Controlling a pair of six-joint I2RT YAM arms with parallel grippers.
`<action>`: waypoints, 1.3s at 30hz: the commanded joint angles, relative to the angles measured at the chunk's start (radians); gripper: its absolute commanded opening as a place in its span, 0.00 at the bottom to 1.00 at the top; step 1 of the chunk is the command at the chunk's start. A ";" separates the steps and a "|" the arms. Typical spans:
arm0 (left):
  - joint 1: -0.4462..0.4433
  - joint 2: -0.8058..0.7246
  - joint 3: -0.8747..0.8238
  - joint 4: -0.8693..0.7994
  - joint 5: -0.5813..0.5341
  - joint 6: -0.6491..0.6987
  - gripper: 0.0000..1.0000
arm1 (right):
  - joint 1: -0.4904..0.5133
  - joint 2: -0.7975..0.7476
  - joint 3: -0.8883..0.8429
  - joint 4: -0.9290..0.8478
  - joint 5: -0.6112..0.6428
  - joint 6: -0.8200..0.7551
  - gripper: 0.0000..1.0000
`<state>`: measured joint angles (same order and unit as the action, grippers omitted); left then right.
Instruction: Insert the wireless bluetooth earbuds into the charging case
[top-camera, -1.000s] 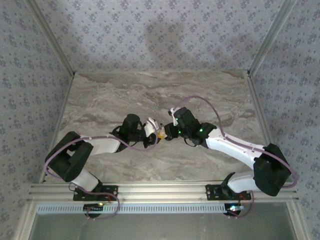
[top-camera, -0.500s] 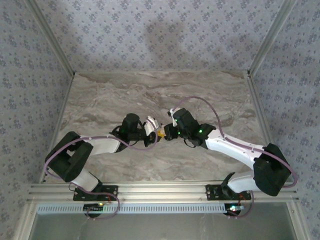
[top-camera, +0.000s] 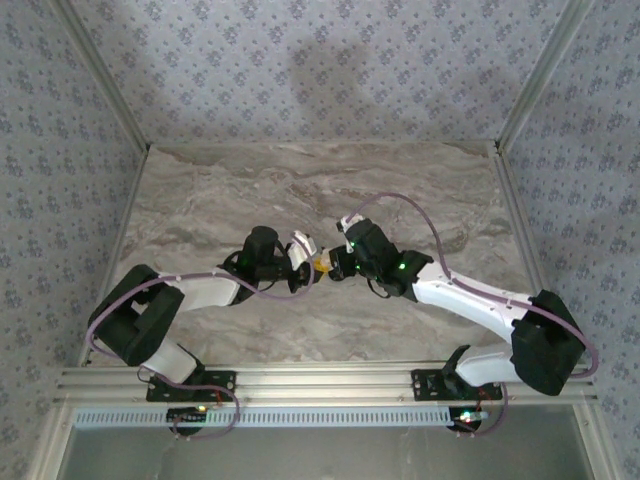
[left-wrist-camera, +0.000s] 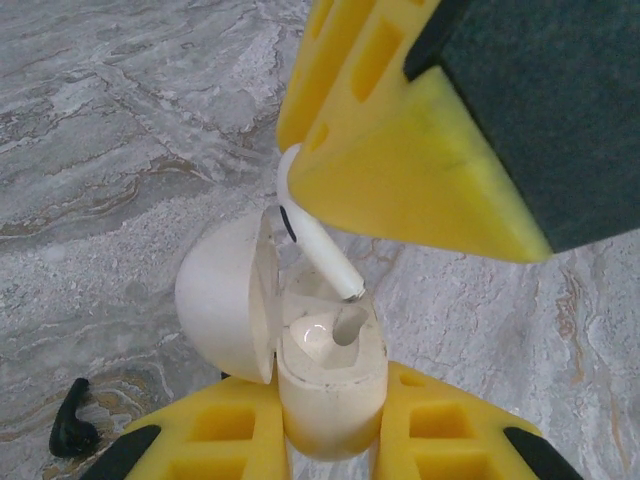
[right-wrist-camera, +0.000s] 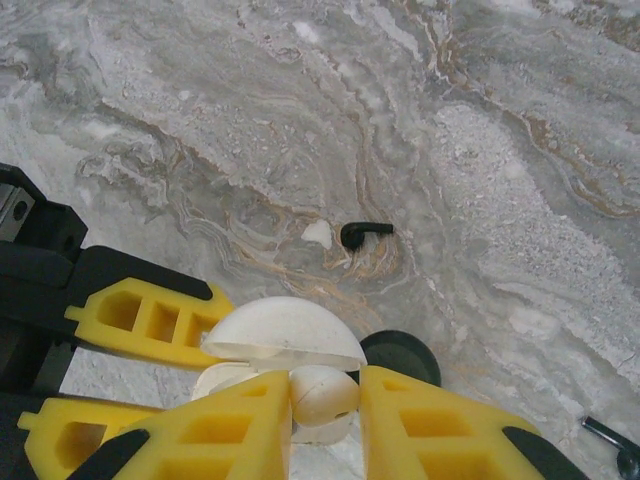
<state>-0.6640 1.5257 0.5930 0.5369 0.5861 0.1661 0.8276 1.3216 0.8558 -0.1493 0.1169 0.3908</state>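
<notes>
The charging case is a white puck with its lid swung open to the left. My left gripper is shut on the case's body and holds it above the marble. From above, my right gripper is shut on a white earbud. In the left wrist view that earbud hangs stem-down, with the stem tip at the mouth of a case socket. The right gripper's yellow fingers pinch its head. In the top view the two grippers meet at mid-table.
A black round disc lies on the marble just behind the case. A small black earbud lies farther out, beside a small white chip. Another dark item sits at the lower right edge. Marble tabletop lies open beyond.
The right arm has edged slightly up, still close to the left gripper and the case. Both grips are unchanged.
</notes>
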 joint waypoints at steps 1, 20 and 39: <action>-0.007 -0.032 0.010 0.050 0.012 -0.029 0.05 | 0.011 -0.021 -0.009 0.034 0.045 -0.017 0.26; 0.012 -0.040 0.002 0.144 0.011 -0.129 0.06 | 0.032 -0.073 -0.058 0.048 0.089 -0.040 0.25; 0.010 -0.065 0.015 0.109 0.018 -0.088 0.06 | 0.035 -0.064 -0.060 0.073 0.007 -0.073 0.26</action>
<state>-0.6544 1.4940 0.5926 0.6239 0.5858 0.0559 0.8566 1.2598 0.8120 -0.0769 0.1429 0.3393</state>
